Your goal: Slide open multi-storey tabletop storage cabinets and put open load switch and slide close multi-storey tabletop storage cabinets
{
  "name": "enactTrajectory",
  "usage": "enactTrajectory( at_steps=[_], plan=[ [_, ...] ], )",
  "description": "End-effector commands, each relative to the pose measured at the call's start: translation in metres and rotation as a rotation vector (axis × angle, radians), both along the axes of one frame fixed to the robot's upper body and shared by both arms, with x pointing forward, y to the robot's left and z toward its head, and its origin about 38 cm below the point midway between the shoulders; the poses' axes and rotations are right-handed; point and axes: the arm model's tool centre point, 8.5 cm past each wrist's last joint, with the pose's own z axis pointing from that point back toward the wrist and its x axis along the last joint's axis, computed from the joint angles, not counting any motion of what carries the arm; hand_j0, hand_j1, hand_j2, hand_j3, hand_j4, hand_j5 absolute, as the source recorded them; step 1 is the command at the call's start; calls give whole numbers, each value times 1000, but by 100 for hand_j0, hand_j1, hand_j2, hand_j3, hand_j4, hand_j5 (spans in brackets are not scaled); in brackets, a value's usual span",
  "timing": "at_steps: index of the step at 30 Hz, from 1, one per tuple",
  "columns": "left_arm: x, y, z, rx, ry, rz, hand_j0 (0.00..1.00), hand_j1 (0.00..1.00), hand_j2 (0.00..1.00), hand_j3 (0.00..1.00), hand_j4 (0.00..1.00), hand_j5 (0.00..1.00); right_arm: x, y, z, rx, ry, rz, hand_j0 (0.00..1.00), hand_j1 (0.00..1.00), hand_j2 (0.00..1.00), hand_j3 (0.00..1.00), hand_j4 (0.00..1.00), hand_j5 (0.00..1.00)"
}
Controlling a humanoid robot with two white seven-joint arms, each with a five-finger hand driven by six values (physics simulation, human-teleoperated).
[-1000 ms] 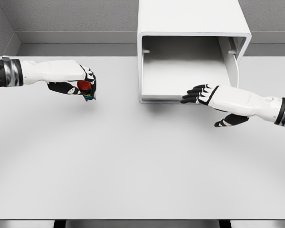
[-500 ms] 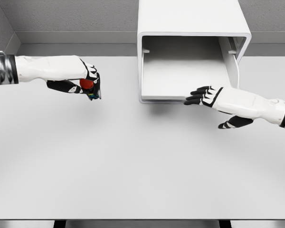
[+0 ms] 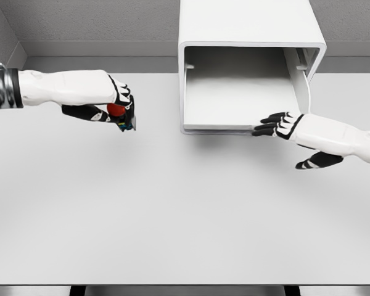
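Head view is the only one given. On the white surface (image 3: 172, 209) stands the storage cabinet (image 3: 246, 37), its lowest drawer (image 3: 240, 98) slid out toward the robot and showing a bare floor. The left robot hand (image 3: 114, 105) hangs above the surface, well to the left of the drawer, fingers curled around the load switch (image 3: 118, 113) — a small dark body with a red knob showing between the fingers. The right robot hand (image 3: 280, 124) lies at the drawer's front lip near its right corner, fingers stretched out flat and holding nothing; whether they touch the lip cannot be told.

The step in hand looks to be carrying the switch over and setting it in the drawer. To do it well, I would bring the left robot hand rightward high enough to clear the drawer's left wall, then lower it over the middle of the floor before letting go — a release near the rim risks the switch tipping out. The right robot hand should stay clear of the opening, ready to push the drawer shut afterward.
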Motion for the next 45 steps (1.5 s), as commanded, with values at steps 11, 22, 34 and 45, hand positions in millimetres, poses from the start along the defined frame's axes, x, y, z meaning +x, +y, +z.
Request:
enactTrajectory(
  at_steps=[11, 22, 34, 45],
  plan=[
    [3, -20, 20, -29, -43, -42, 42, 42, 42, 42, 42, 42, 11, 9, 36, 100, -54, 19, 100, 100, 100, 100, 100, 100],
    [5, -30, 29, -40, -62, -63, 40, 40, 40, 40, 40, 40, 21, 26, 13, 44, -29, 42, 100, 100, 100, 100, 100, 100],
    [6, -40, 42, -53, -90, -87, 39, 39, 39, 39, 39, 39, 36, 20, -13, 14, -5, -15, 100, 100, 100, 100, 100, 100],
    [3, -40, 50, -69, -93, -96, 39, 39, 39, 39, 39, 39, 28, 22, -14, -18, -19, 4, 100, 100, 100, 100, 100, 100]
  ],
)
